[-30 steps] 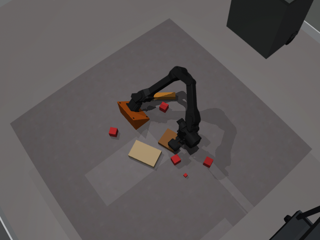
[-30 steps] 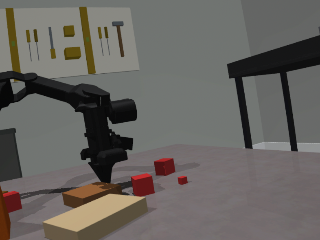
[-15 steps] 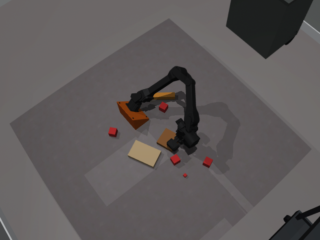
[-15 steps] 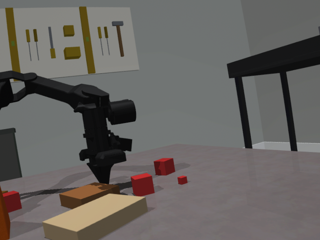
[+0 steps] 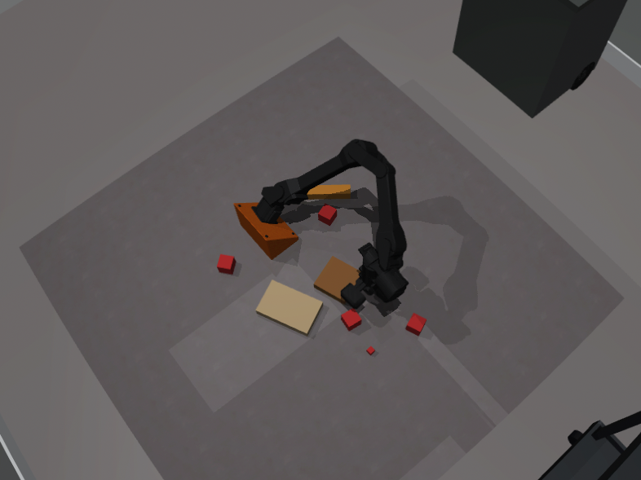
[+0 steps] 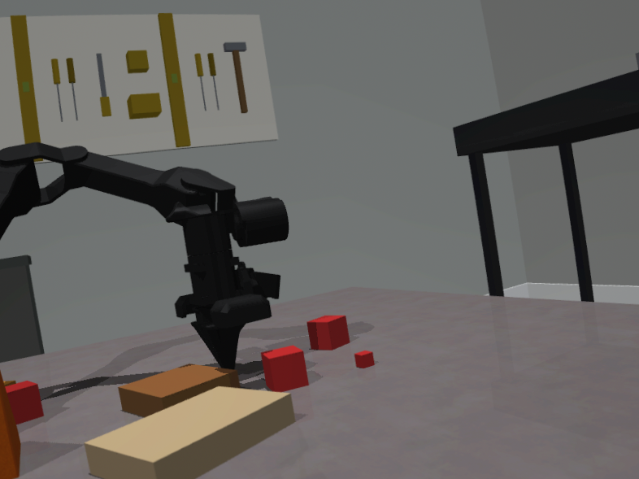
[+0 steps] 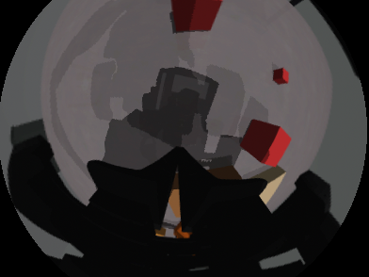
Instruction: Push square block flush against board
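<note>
The brown square block [image 5: 333, 277] [image 6: 178, 382] [image 7: 227, 173] lies flat, partly hidden by the arm in the top view. The tan board [image 5: 289, 307] [image 6: 192, 420] [image 7: 273, 187] lies flat to its lower left in the top view. A narrow gap shows between the block's left corner and the board's upper right corner, and the block is turned slightly relative to the board. My gripper [image 6: 228, 367] [image 7: 179, 150] is shut and empty, pointing down at the block's side away from the board. Whether the tips touch the block is unclear.
A red cube [image 5: 351, 319] [image 6: 285, 369] [image 7: 265, 142] lies close to the block and board. Another red cube [image 5: 416, 324] [image 6: 328, 333] [image 7: 193, 10] and a tiny one [image 5: 370, 350] [image 6: 364, 359] [image 7: 280, 76] lie beyond. The orange base [image 5: 272, 236] and a yellow bar [image 5: 331, 190] are farther back.
</note>
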`<state>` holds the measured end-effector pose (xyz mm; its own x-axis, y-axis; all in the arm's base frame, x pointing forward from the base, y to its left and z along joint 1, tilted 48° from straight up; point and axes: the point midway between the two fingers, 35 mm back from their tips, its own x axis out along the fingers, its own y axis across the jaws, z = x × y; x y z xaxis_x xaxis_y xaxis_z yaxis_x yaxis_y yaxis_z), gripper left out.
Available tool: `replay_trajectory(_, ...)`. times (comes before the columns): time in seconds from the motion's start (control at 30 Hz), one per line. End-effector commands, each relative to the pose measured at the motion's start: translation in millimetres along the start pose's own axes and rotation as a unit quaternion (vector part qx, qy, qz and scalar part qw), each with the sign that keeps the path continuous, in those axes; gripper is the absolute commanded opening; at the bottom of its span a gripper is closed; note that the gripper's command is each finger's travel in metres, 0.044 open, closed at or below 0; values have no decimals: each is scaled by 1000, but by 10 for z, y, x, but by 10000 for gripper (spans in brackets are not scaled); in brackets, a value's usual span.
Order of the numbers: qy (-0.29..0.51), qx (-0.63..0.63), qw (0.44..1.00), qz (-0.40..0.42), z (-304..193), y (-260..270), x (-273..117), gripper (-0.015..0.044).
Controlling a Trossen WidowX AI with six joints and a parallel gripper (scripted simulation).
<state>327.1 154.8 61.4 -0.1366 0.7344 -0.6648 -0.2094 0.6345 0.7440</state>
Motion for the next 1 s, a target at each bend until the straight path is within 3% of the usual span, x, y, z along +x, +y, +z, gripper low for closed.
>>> replay_trajectory(0.0, -2, 1, 1000, -1, 80, 2, -6, 0)
replay_trajectory(0.3, 0, 0, 1000, -1, 146, 1, -20, 0)
replay_trajectory(0.47, -1, 1, 1000, -1, 137, 0, -545, 0)
replay_trajectory(0.67, -1, -9, 1000, -1, 114, 5, -545, 0)
replay_trajectory(0.97, -1, -125, 992, -2, -150, 61, -541, 0)
